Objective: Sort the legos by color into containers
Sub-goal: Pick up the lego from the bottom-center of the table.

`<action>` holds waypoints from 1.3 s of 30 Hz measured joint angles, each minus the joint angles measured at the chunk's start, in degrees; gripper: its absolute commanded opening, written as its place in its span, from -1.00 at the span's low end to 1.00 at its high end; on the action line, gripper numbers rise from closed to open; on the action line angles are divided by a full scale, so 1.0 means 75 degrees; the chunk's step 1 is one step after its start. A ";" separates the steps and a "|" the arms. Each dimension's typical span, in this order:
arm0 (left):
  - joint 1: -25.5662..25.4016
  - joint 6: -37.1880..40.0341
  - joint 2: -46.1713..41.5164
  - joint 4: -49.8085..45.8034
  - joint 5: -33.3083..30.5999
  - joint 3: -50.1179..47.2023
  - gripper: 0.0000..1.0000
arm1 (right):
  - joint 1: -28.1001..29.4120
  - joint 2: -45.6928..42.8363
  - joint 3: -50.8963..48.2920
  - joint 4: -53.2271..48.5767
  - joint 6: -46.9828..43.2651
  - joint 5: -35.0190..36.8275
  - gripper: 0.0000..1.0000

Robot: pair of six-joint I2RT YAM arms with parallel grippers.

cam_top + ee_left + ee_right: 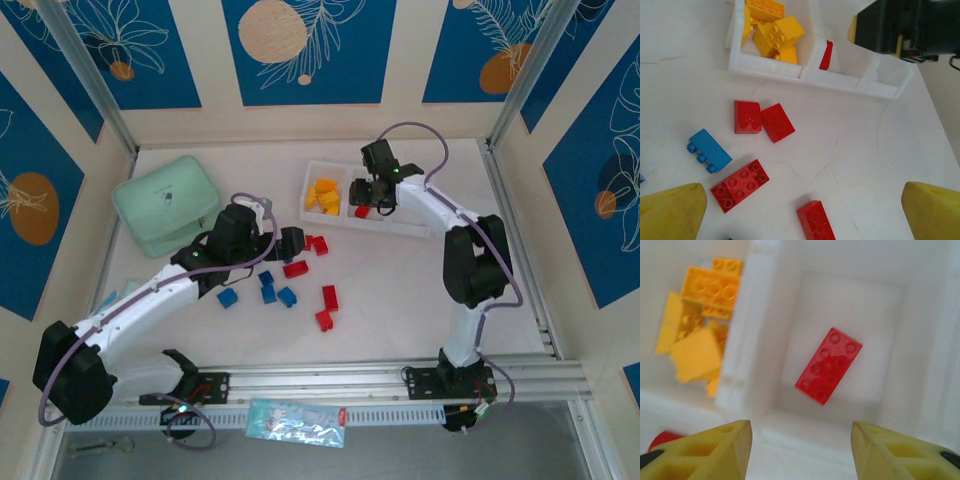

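Judging by the tray (308,190), well short of halfway. Yellow-orange apparently finished: yellow bricks (323,195) heaped in the left compartment (765,69), none of that color spotted loose on the table (420,290). Red barely begun: a single red brick (829,366) lying flat and studs up on the floor of the middle compartment (850,300), apart from every wall. Blue not yet started, with the right compartment (880,75) bare as far as visible. Left to move, scattered on the table between the tray and the arm bases: roughly five loose red bricks (295,268), two of them touching just in front of the tray, and about four blue bricks (268,293) a little nearer the arms. Hovering straight above the middle compartment: the right gripper (800,432), yellow fingers (705,450) spread wide with nothing between them, so free to fetch rather than carrying. Hanging over the scattered bricks: the left gripper (802,190), likewise splayed and empty, with several red bricks and one blue lying on the table under its span, none touched. Remaining work, by this reckoning: nearly all the red into the middle compartment and every blue into the right one, brick by brick, without disturbing the yellow heap or dropping a piece outside the low walls.
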 measured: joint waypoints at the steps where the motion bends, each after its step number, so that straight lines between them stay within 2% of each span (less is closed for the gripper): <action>1: 0.0000 0.0000 -0.0020 0.0000 0.0026 0.0000 0.99 | 0.0085 -0.0163 -0.0076 -0.0012 0.0000 -0.0026 0.13; 11: 0.0029 0.0003 -0.0737 -0.0227 0.0111 -0.0481 0.99 | 0.1078 -0.1693 -0.1641 -0.0192 0.0259 -0.0335 0.27; 16: 0.0050 -0.0067 -0.1099 -0.0420 0.0111 -0.1037 0.99 | 0.1795 -0.1990 -0.2465 -0.0347 0.0589 -0.0335 0.32; 21: 0.0050 -0.0289 -0.1428 -0.0446 0.0076 -0.1495 0.99 | 0.2448 -0.2110 -0.3013 -0.0265 0.1014 -0.0332 0.51; 27: 0.0055 -0.0638 -0.1740 -0.0446 -0.0070 -0.1856 0.99 | 0.3194 -0.2110 -0.3369 -0.0076 0.1571 -0.0329 0.55; 31: 0.0064 -0.0883 -0.1990 -0.0446 -0.0254 -0.2200 0.99 | 0.3462 -0.1903 -0.3413 0.0114 0.1883 -0.0335 0.53; 39: 0.0064 -0.1093 -0.2253 -0.0460 -0.0437 -0.2381 0.99 | 0.3794 -0.1215 -0.3416 0.0210 0.2267 -0.0093 0.26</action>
